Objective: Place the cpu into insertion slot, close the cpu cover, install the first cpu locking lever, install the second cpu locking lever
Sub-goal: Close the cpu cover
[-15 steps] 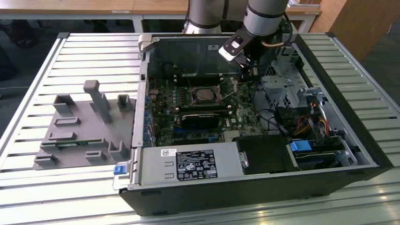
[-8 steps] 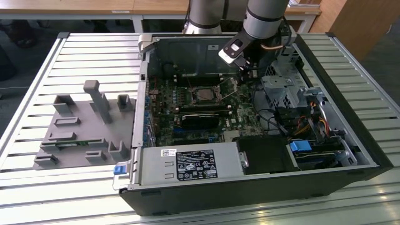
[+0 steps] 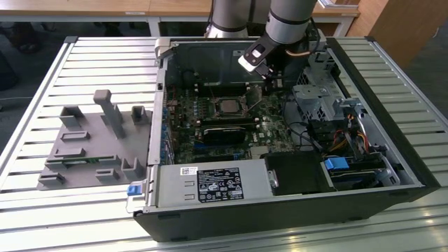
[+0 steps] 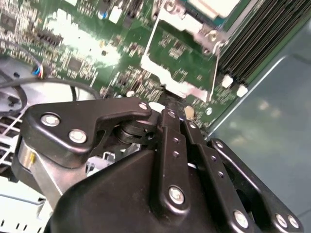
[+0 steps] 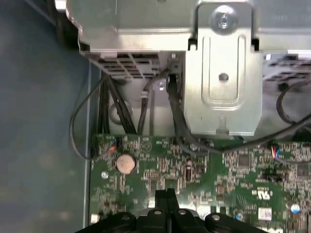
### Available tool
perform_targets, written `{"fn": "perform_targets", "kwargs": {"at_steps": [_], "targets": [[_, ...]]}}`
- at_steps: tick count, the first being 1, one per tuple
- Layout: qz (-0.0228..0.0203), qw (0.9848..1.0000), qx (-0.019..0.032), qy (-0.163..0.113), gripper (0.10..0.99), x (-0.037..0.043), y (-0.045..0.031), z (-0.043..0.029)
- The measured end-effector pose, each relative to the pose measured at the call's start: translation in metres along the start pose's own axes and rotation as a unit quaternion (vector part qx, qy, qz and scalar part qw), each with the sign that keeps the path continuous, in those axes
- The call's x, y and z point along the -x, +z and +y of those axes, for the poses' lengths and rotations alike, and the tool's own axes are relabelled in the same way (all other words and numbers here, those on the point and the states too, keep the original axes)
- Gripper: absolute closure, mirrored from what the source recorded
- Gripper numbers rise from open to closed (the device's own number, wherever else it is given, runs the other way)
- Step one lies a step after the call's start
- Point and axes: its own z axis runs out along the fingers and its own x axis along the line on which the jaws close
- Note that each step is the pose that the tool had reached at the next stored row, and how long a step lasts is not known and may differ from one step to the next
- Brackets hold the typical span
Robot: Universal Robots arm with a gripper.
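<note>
1. Exterior view: your gripper (image 3: 271, 79) hung inside the open case (image 3: 392, 157), near the cpu (image 3: 230, 106) but apart from it.
2. The cpu lay seated in the slot (image 3: 215, 106) on the green board (image 3: 273, 131), silver top up.
3. In the first wrist view you saw the fingers (image 5: 163, 201) pressed together with nothing between them.

- Computer case (image 3: 280, 218), side open: one.
- Grey holder tray (image 3: 77, 157) on slatted table (image 3: 91, 63): one.
- Labelled power supply (image 3: 210, 186): one.
- Cpu (image 3: 229, 106) on green board: one.
- Coin cell (image 5: 126, 164) in first wrist view: one.
- Blue plastic tabs: two, namely corner tab (image 3: 135, 190) and inner tab (image 3: 337, 164).
- Gripper (image 5: 167, 196): one.
</note>
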Motion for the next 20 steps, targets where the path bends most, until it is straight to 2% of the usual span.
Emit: {"fn": "perform_targets", "kwargs": {"at_steps": [10,20], "targets": [[0.0,1.0,0.0008,0.0,0.98,-0.0004,-0.0004,-0.026],[0.0,1.0,0.0009,0.0,0.98,-0.0007,-0.0008,-0.0456]]}}
